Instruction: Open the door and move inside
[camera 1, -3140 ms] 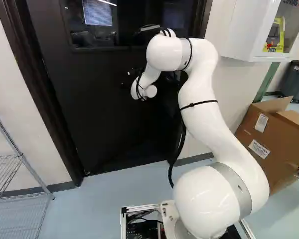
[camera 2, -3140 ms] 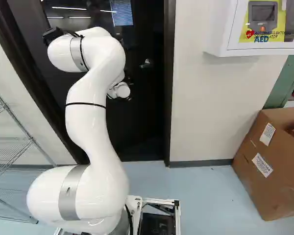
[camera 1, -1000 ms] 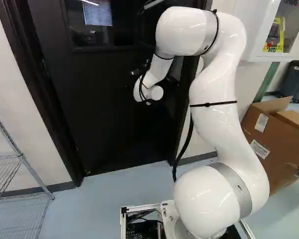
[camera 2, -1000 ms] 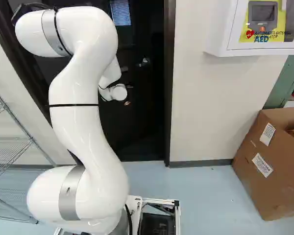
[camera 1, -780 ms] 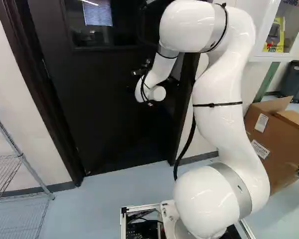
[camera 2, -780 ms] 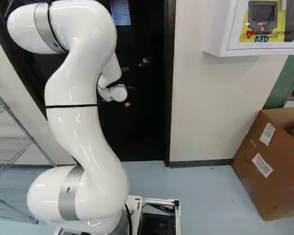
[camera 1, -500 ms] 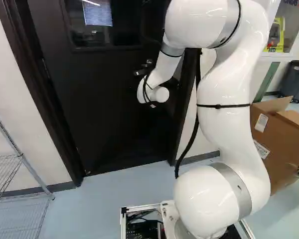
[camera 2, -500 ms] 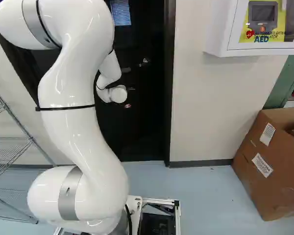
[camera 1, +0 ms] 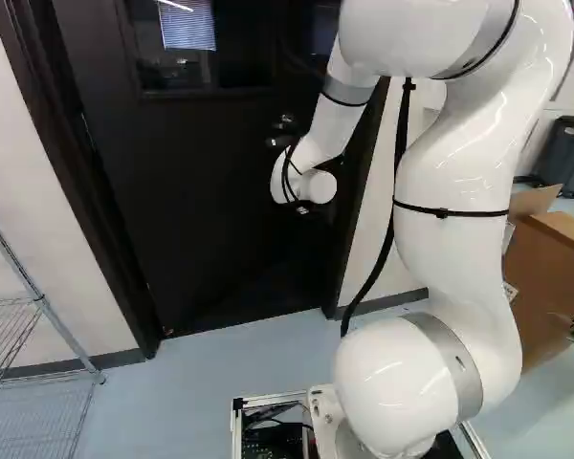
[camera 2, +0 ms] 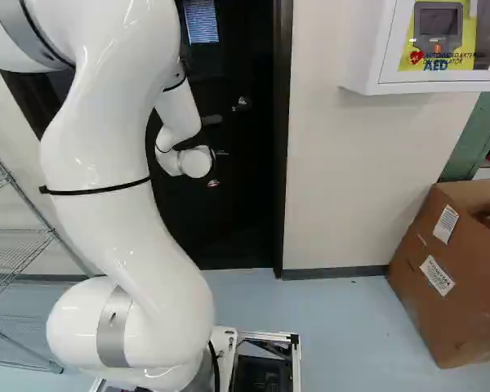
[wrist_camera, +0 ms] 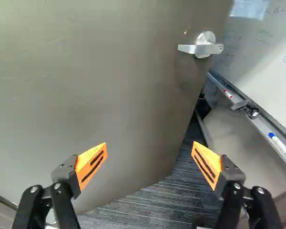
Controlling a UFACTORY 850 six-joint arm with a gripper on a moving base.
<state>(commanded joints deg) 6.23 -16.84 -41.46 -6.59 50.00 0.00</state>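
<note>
Left base view, going left to right: a wire rack (camera 1: 50, 314), the dark door (camera 1: 201, 210) set in its frame (camera 1: 356, 191), the white arm (camera 1: 450, 277) reaching towards the door's handle side, then a carton (camera 1: 555, 273) on the floor (camera 1: 210, 368). The base (camera 1: 277, 435) stands on this side of the doorway. The task's thing, then, is straight ahead of the base, and by my reading the step in hand is swinging it wider, the latch being already free

The wrist view bears that out. From the broad door panel one passes to its silver lever (wrist_camera: 202, 47), close by the free edge and well ahead of the pincer (wrist_camera: 150, 157), then past that edge to a gap with dark carpet (wrist_camera: 157, 202), and on to a whiteboard (wrist_camera: 276, 62) with pens (wrist_camera: 279, 143) along its ledge (wrist_camera: 262, 125). The pincer is spread wide, with nothing held; whether it touches the panel I cannot tell. Neither base view shows that gap clearly, nor the room's board

Only the right base view shows the lower front of the wall cabinet (camera 2: 367, 45), right of the doorway. Next, I judge, calls for a steady push near the free edge, clear of the lever, and room for the base to follow; a fingertip might snag on the lever
</note>
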